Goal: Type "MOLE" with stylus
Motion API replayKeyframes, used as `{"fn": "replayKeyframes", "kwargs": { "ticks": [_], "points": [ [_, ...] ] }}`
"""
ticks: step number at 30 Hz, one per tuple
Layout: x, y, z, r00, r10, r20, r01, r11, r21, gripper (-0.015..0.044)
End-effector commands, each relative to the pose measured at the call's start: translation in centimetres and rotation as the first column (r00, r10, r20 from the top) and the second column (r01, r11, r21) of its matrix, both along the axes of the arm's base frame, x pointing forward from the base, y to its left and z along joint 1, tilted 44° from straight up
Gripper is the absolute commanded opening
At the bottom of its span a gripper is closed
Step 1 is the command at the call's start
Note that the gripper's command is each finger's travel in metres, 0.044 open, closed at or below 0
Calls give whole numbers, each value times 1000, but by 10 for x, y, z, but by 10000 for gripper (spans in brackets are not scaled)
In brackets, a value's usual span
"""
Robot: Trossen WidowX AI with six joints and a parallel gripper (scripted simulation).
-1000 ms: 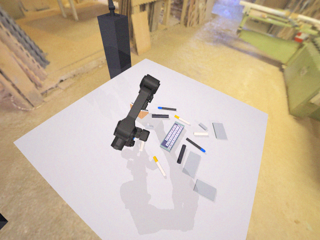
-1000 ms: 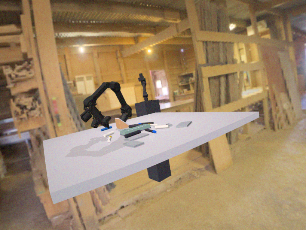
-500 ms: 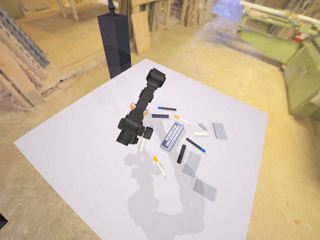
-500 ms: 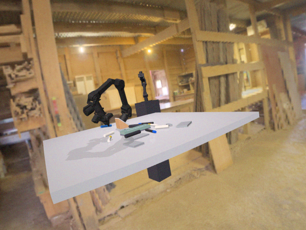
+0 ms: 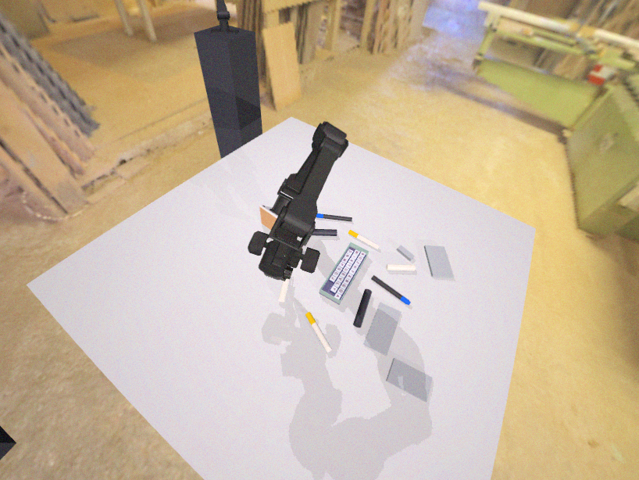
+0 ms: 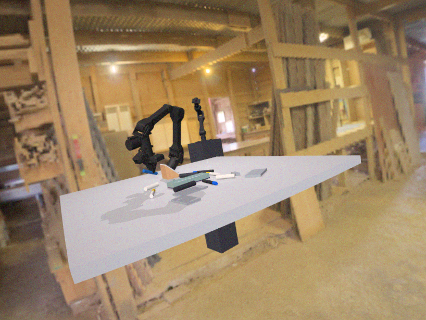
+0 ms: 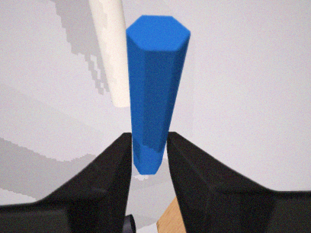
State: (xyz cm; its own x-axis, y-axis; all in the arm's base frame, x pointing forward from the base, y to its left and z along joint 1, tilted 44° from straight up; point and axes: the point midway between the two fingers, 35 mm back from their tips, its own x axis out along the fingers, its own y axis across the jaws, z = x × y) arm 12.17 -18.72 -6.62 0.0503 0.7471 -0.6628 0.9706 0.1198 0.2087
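Note:
My gripper (image 7: pixel 149 139) (image 6: pixel 154 168) is shut on a blue six-sided stylus (image 7: pixel 157 80) (image 6: pixel 149 171). In the wrist view the stylus runs lengthwise, its broad end toward the camera and its narrow end between the fingertips. In the exterior view it lies nearly level and appears raised off the desk. In the top view the arm hides the stylus and fingertips. The green keyboard (image 5: pixel 344 274) (image 6: pixel 187 180) with white keys lies flat, to the right of the gripper in the top view. Single letters are hard to read.
An orange wedge (image 5: pixel 267 217) (image 6: pixel 167 171) stands near the gripper. A white cylinder (image 5: pixel 283 291) (image 6: pixel 151 186) (image 7: pixel 110 53) and a yellow-capped marker (image 5: pixel 318 333) lie left of the keyboard in the top view. A black cylinder (image 5: pixel 362 308) and grey plates (image 5: pixel 383 328) (image 5: pixel 409 380) lie beyond it.

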Motion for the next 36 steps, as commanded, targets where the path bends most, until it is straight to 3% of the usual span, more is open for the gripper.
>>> {"fn": "replayKeyframes", "kwargs": {
  "ticks": [1,36],
  "points": [
    [7,0,6,1000,-2,12,3,998,-58,0],
    [63,16,65,970,70,234,71,835,-546,0]
  ]
}}
